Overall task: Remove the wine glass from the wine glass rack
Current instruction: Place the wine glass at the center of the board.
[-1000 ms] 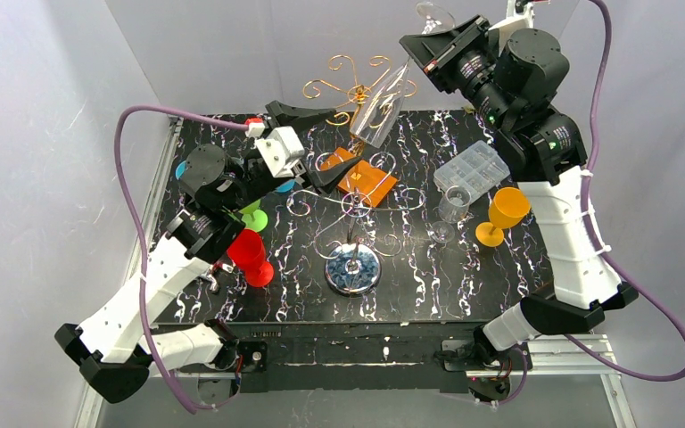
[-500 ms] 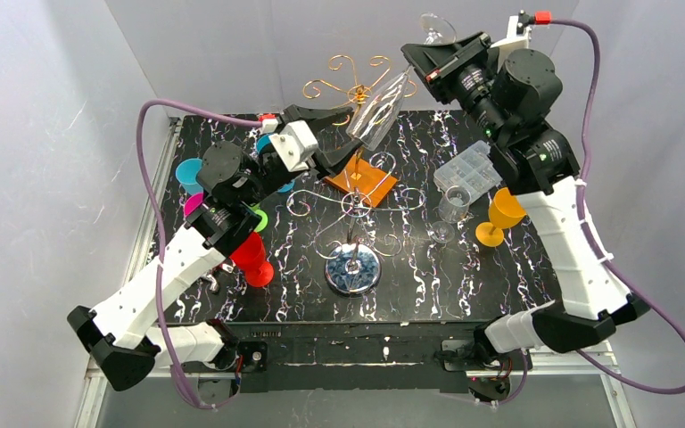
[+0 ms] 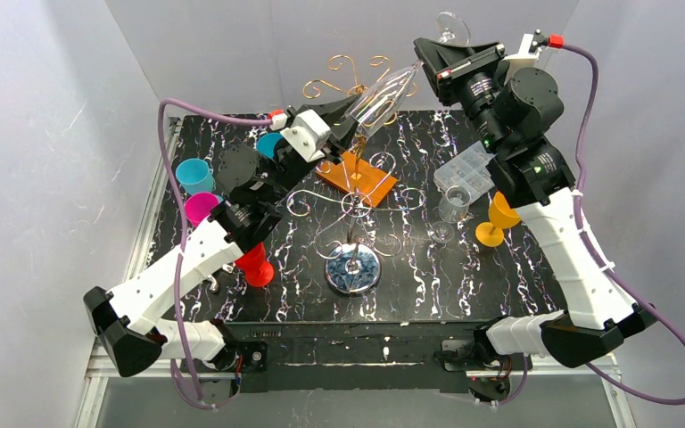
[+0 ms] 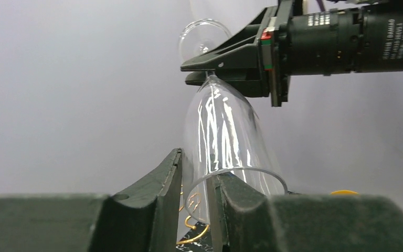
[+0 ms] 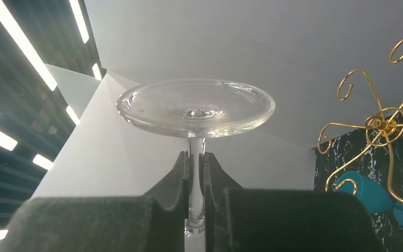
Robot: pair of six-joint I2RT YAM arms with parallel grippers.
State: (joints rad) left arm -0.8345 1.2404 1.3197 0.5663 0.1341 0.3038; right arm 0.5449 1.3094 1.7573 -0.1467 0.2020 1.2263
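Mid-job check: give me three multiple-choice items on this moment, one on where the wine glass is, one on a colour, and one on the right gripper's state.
1. Where is the wine glass?
A) set down upright
B) in the air, off the wine glass rack
C) hanging on that rack

2. What colour is the flat square block?
A) green
B) orange
C) white

3. The right gripper is:
A) wide open
B) out of view
C) shut on the stem

Answers:
1 B: the left wrist view shows the glass aloft with no rack wire on it.
2 B: the top view shows it plainly orange.
3 C: the right wrist view shows its fingers pinching the stem just under the foot.
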